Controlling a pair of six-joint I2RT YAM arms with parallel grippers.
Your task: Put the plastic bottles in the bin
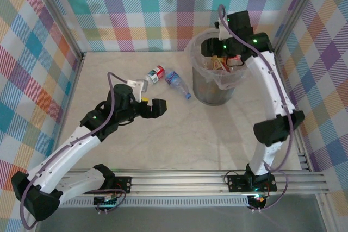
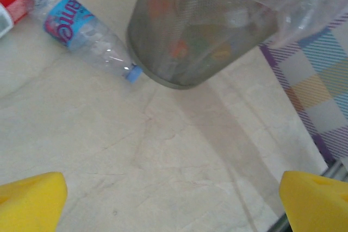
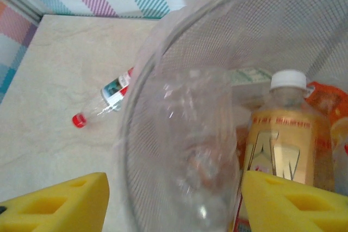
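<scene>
Two plastic bottles lie on the table left of the bin [image 1: 209, 93]: one with a red label [image 1: 155, 74] and one with a blue label [image 1: 178, 83]. My left gripper [image 1: 148, 101] hovers open just in front of them with nothing between its fingers [image 2: 30, 202]. From the left wrist, the blue-labelled bottle [image 2: 81, 31] points its cap at the bin's foot [image 2: 201, 36]. My right gripper [image 1: 225, 58] is over the bin's mouth, open. A blurred clear bottle [image 3: 196, 150] is loose inside the bin, below its fingers. Several bottles lie inside, one brown-labelled with a white cap [image 3: 285, 134].
The bin's clear bag [image 2: 304, 4] spills over its rim. Chequered walls [image 1: 130, 9] close in the back and sides, and a metal rail [image 1: 206, 180] runs along the near edge. Bare tabletop [image 1: 190, 139] lies between the two arms.
</scene>
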